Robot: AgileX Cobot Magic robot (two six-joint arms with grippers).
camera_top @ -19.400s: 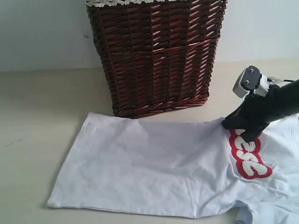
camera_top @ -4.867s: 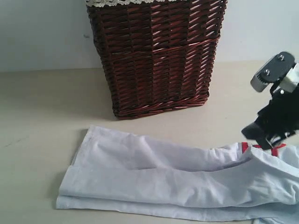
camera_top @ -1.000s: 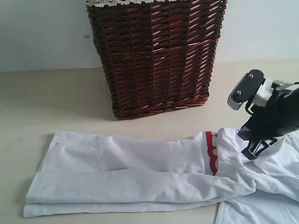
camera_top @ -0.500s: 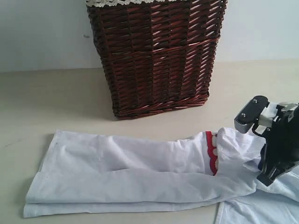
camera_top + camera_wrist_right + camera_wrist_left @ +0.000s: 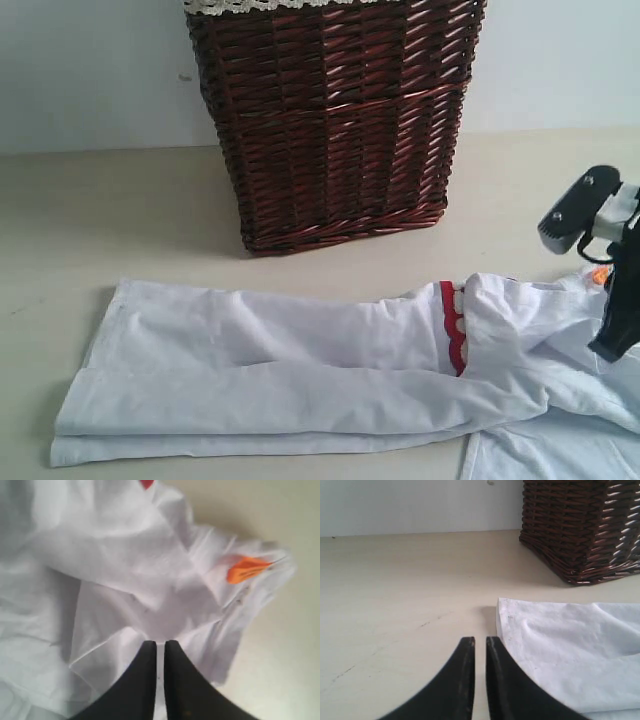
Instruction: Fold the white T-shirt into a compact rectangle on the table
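The white T-shirt (image 5: 300, 370) lies on the table (image 5: 100, 220) folded lengthwise into a long strip. A red letter edge (image 5: 451, 325) shows at a fold near its right end, and an orange tag (image 5: 247, 569) sticks out of the bunched cloth there. My right gripper (image 5: 610, 350) hangs over that bunched end at the view's right edge. In the right wrist view it (image 5: 160, 644) is shut with nothing seen between the tips. My left gripper (image 5: 480, 640) is slightly open and empty, well above the table just beside the shirt's corner (image 5: 502, 605). It does not show in the exterior view.
A tall dark brown wicker basket (image 5: 330, 120) with white lace trim stands behind the shirt, also seen in the left wrist view as a basket (image 5: 585, 525) beyond the cloth. Bare beige table (image 5: 395, 580) spreads left of the shirt.
My right gripper has pulled away to the right and upward from the fold at the shirt's right end. The shirt has stayed as it lay.
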